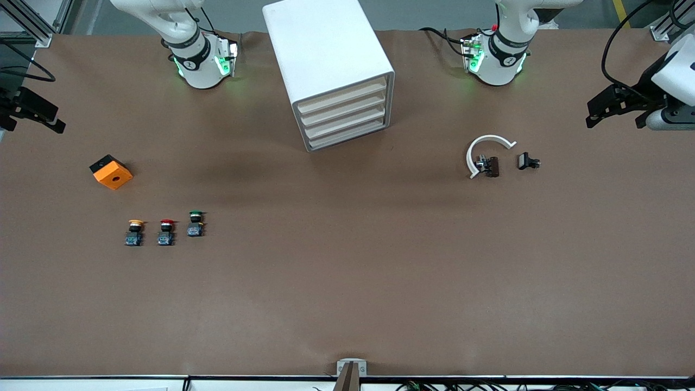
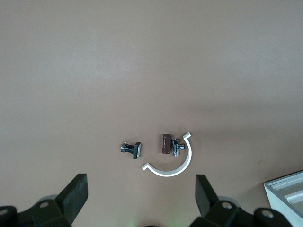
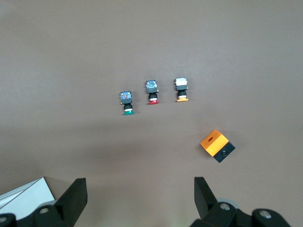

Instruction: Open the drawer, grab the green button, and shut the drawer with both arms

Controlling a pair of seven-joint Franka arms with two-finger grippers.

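The green-capped button [image 1: 195, 224] lies on the brown table beside a red-capped one [image 1: 166, 232] and a yellow-capped one [image 1: 134, 232]; the right wrist view shows the green button [image 3: 126, 101] too. The white drawer cabinet [image 1: 331, 70] stands between the arm bases, its stacked drawers [image 1: 345, 117] all shut. My right gripper [image 1: 30, 117] [image 3: 139, 185] hangs open and empty, high over the right arm's end of the table. Over the left arm's end, my left gripper [image 1: 616, 111] [image 2: 141, 184] is also open and empty.
An orange and black block [image 1: 111, 171] [image 3: 217, 145] lies farther from the front camera than the buttons. Toward the left arm's end lie a white open ring [image 1: 486, 152] [image 2: 173, 163], a brown part [image 1: 491, 166] and a small black part [image 1: 528, 161].
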